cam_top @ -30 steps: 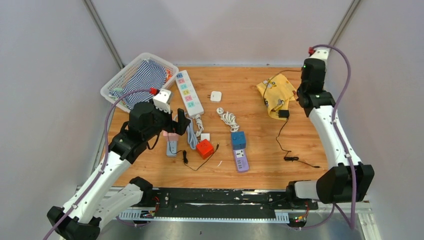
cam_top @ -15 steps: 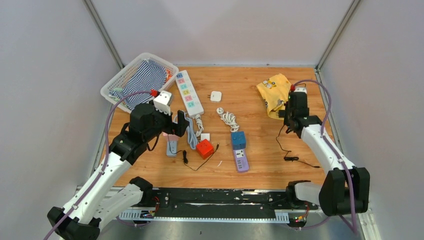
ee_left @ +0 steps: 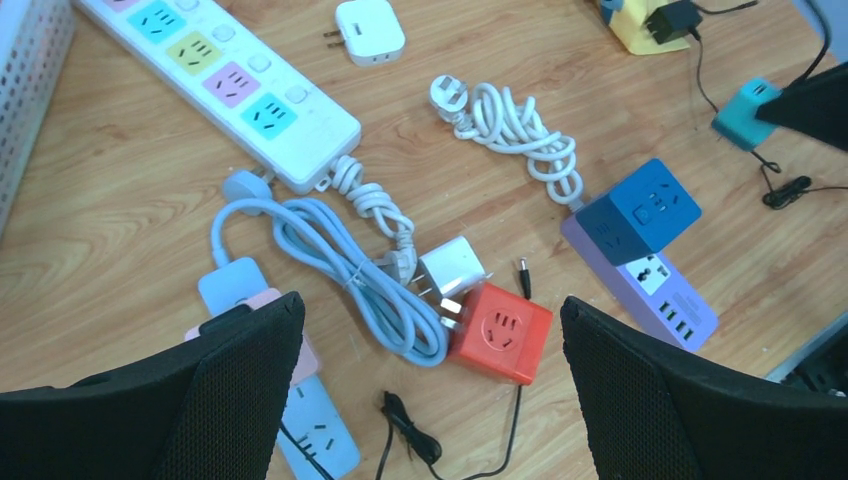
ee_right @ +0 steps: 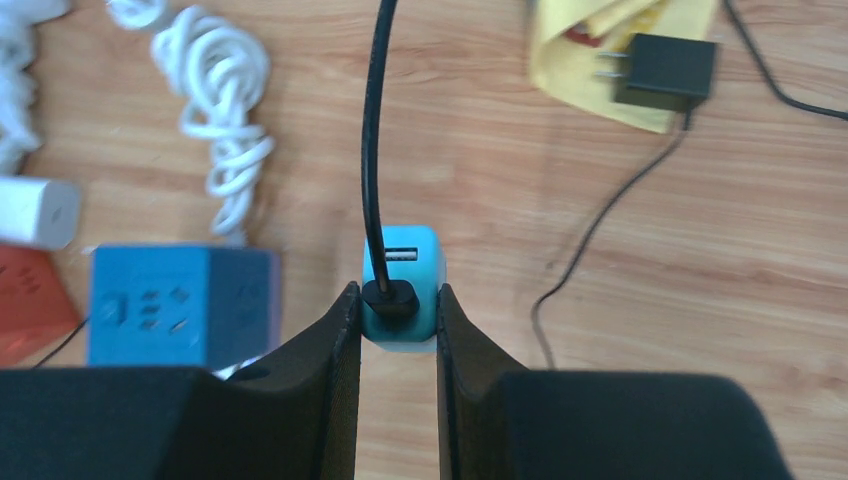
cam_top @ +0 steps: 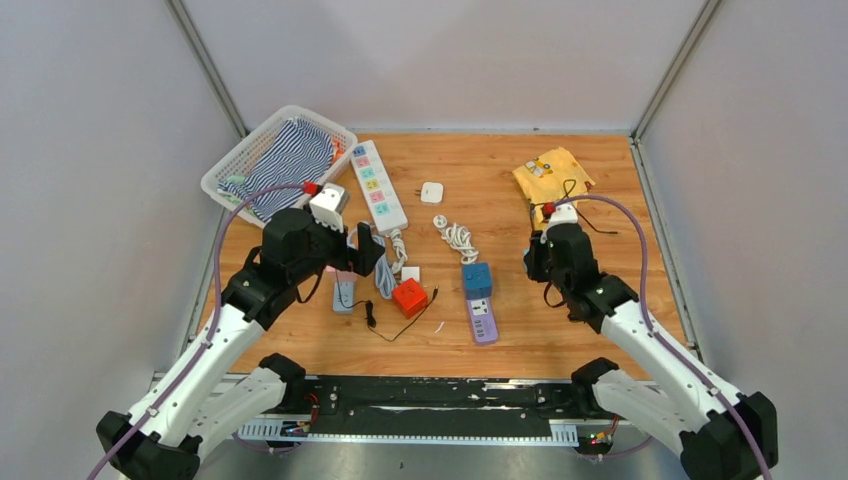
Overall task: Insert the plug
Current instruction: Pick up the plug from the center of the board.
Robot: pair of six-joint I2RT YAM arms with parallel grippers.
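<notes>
Here, the right hand (ee_right: 393,300) clamps a rounded, glossy teal plastic charger (ee_right: 408,250); the left hand (ee_left: 428,310) gapes wide.

Right end effector (ee_right: 398,300): both fingers pressed against the sides of a teal charger (ee_right: 404,262), lifted above the surface (ee_right: 700,300).
Teal charger: one USB port free, a black cable (ee_right: 372,150) plugged into the other and running up out of view.
Left: blue socket cube (ee_right: 180,305); beyond it a red cube (ee_right: 30,300) and a white adapter (ee_right: 35,212).
Upper left: coiled white cord (ee_right: 232,130).
Upper right: black adapter (ee_right: 665,72) on the edge of a yellow cloth (ee_right: 575,35).
</notes>
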